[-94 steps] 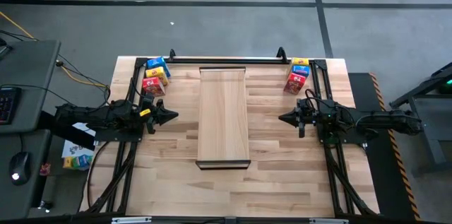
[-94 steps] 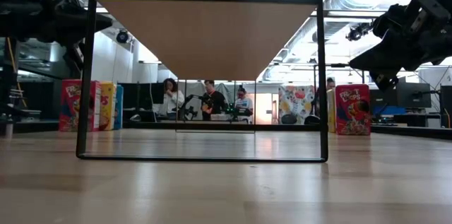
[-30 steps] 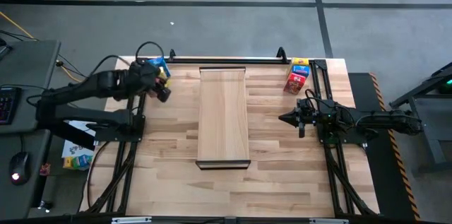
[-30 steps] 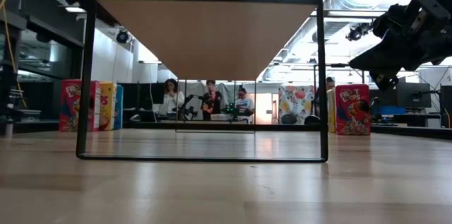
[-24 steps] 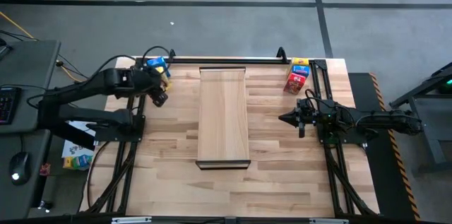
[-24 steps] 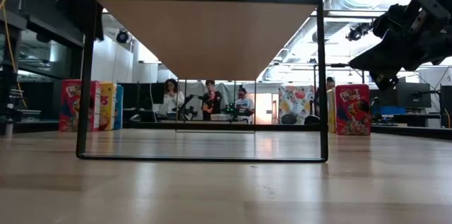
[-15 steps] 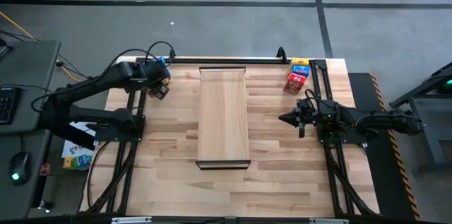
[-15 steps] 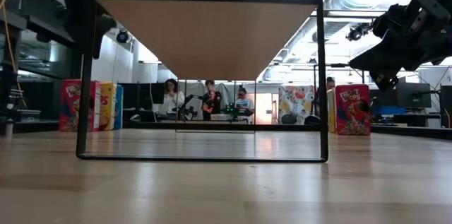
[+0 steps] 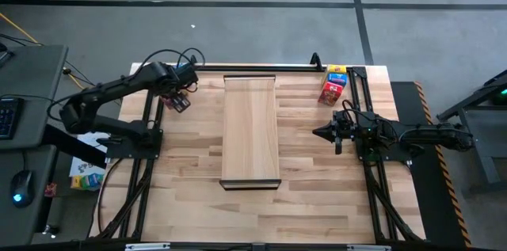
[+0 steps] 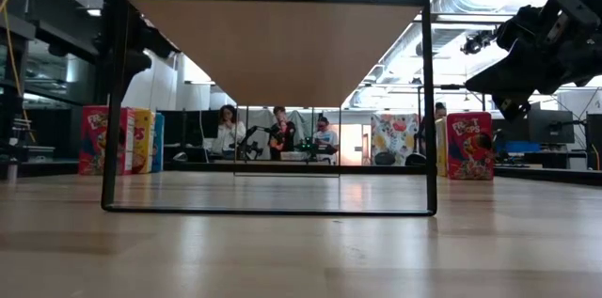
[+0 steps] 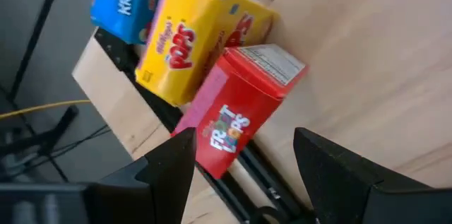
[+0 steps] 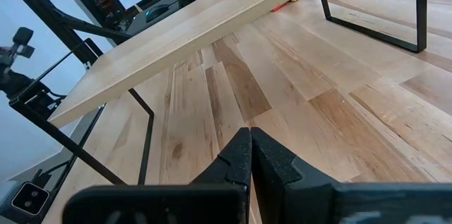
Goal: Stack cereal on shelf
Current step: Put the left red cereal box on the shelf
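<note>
At the table's far left corner, the small red cardboard cereal box (image 11: 236, 114) stands beside a yellow box (image 11: 185, 40). My left gripper (image 11: 244, 164) hovers over it, fingers spread, nothing held. I'd centre, descend squarely, then close. Pale wooden shelf (image 9: 250, 128) bare; right gripper (image 12: 250, 155) closed, idle.

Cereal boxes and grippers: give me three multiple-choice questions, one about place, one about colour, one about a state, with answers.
1. Where is the left gripper?
A. over the shelf
B. by the boxes at the table's far left corner
C. off the table

2. Which colour is the box nearest between its fingers?
A. red
B. green
C. white

3. How is the right gripper?
A. open
B. holding a box
C. shut, empty

Answers: 1 B, the high view shows it there; 2 A, the left wrist view shows red cardboard; 3 C, its fingers meet with nothing between.
</note>
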### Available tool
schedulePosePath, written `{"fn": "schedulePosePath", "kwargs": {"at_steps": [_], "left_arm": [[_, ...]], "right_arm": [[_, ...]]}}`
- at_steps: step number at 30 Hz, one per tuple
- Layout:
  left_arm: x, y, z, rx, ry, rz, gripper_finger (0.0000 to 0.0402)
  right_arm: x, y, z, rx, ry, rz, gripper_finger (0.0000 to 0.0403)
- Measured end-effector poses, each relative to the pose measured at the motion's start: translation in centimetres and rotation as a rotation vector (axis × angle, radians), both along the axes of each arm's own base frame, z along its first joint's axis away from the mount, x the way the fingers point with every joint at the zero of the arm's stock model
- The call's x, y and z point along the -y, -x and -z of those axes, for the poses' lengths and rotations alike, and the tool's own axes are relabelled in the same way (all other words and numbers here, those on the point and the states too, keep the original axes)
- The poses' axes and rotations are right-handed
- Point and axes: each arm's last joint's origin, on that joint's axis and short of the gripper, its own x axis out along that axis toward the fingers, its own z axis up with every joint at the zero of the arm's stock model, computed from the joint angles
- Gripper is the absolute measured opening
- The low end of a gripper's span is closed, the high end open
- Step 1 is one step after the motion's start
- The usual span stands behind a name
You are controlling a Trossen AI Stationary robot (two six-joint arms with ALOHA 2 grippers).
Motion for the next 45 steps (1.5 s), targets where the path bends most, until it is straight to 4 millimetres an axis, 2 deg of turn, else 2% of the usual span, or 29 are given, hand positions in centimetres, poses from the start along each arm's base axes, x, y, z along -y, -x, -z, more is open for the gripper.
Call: {"fn": "schedulePosePath", "kwargs": {"at_steps": [5, 12, 18, 35, 45], "left_arm": [[-0.3, -0.6, 0.9, -0.063, 0.094, 0.103, 0.0230], [-1.0, -1.0, 1.7, -0.207, 0.013, 0.122, 0.0230], [-1.1, -0.6, 1.8, -0.191, 0.102, 0.142, 0.0230], [-3.4, 1.7, 1.8, -0.177, 0.165, 0.051, 0.0229], [-4.2, 1.7, 1.9, -0.104, 0.187, 0.120, 0.0229]], "right_arm": [[0.0, 0.0, 0.0, 0.000, 0.000, 0.000, 0.0000], [0.0, 0.0, 0.0, 0.000, 0.000, 0.000, 0.0000], [0.0, 0.0, 0.0, 0.000, 0.000, 0.000, 0.0000], [0.0, 0.0, 0.0, 0.000, 0.000, 0.000, 0.0000], [0.0, 0.0, 0.0, 0.000, 0.000, 0.000, 0.0000]]}}
